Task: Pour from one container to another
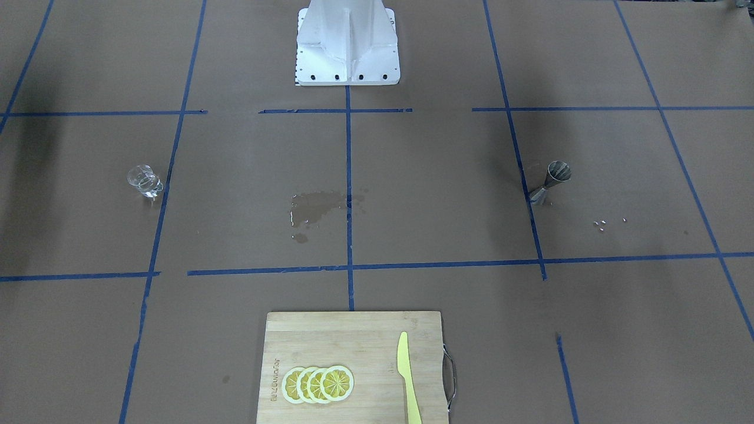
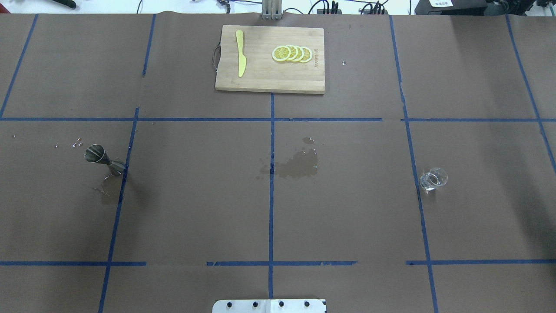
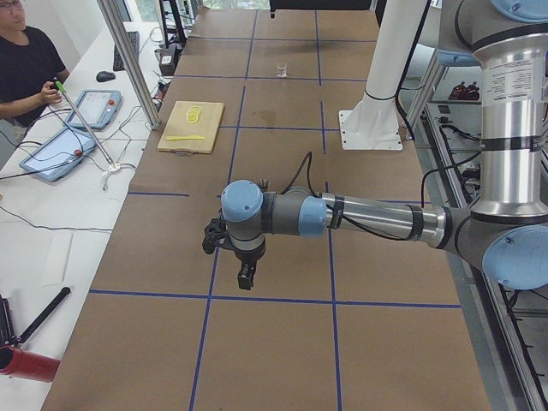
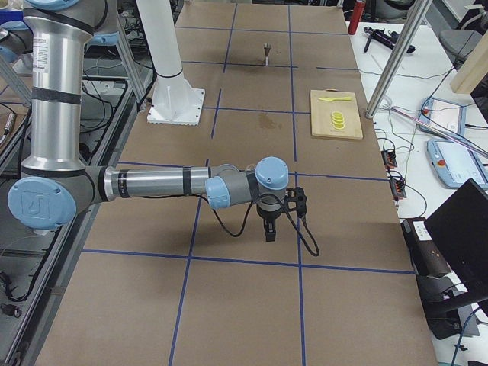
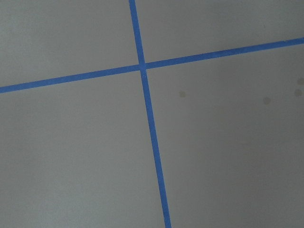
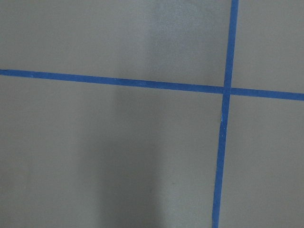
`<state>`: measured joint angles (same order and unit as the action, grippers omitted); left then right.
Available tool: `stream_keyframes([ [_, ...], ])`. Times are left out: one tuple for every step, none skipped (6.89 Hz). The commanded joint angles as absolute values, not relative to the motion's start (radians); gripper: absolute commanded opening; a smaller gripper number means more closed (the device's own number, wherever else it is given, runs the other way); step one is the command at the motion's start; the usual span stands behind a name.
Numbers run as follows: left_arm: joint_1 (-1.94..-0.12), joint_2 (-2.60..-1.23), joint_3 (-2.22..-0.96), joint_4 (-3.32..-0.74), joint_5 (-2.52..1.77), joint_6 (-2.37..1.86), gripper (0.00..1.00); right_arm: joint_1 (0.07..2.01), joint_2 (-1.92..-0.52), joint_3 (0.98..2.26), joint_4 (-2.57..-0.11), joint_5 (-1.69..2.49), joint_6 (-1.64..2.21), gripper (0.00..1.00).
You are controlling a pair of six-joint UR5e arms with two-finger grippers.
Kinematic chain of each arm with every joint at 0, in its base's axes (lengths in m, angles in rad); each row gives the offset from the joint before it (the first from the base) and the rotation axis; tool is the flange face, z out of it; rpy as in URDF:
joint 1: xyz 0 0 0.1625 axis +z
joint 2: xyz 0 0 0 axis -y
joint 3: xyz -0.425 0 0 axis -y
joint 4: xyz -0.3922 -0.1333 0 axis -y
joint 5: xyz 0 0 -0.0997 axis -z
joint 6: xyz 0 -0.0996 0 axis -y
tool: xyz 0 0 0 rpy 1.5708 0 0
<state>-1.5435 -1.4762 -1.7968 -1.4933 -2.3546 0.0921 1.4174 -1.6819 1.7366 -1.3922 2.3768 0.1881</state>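
The clear glass tumbler (image 1: 145,181) (image 2: 433,178) stands upright on the robot's right side of the table and shows far off in the exterior left view (image 3: 281,70). The silver jigger (image 1: 551,182) (image 2: 102,156) (image 4: 267,53) stands upright on the robot's left side. My left gripper (image 3: 245,279) hangs over the table's near end in the exterior left view, far from both. My right gripper (image 4: 268,232) hangs the same way at the other end. Neither shows in the overhead or front view, so I cannot tell whether they are open or shut.
A wet stain (image 2: 297,165) marks the brown paper at the centre. A wooden cutting board (image 2: 270,80) with lemon slices (image 2: 292,53) and a yellow knife (image 2: 240,53) lies at the far edge. Small bits (image 2: 76,143) lie beside the jigger. The robot base (image 1: 347,44) stands opposite.
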Motion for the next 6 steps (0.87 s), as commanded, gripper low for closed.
stream_keyframes([
  [-1.580, -1.477, -1.805, -1.497, -2.362, 0.094, 1.00, 1.417, -1.686, 1.738, -1.391, 2.379, 0.189, 1.00],
  [-1.582, -1.488, -1.827, -1.493, -2.353, 0.092, 1.00, 1.417, -1.687, 1.740, -1.391, 2.381, 0.189, 1.00],
  [-1.582, -1.486, -1.828, -1.494, -2.350, 0.087, 1.00, 1.417, -1.687, 1.740, -1.391, 2.382, 0.189, 1.00],
  [-1.582, -1.480, -1.830, -1.500, -2.339, 0.097, 1.00, 1.417, -1.689, 1.744, -1.390, 2.382, 0.189, 1.00],
  [-1.572, -1.485, -1.827, -1.523, -2.339, 0.097, 1.00, 1.417, -1.692, 1.738, -1.391, 2.379, 0.189, 1.00],
  [-1.572, -1.482, -1.812, -1.563, -2.341, 0.100, 1.00, 1.417, -1.690, 1.741, -1.390, 2.378, 0.189, 1.00],
])
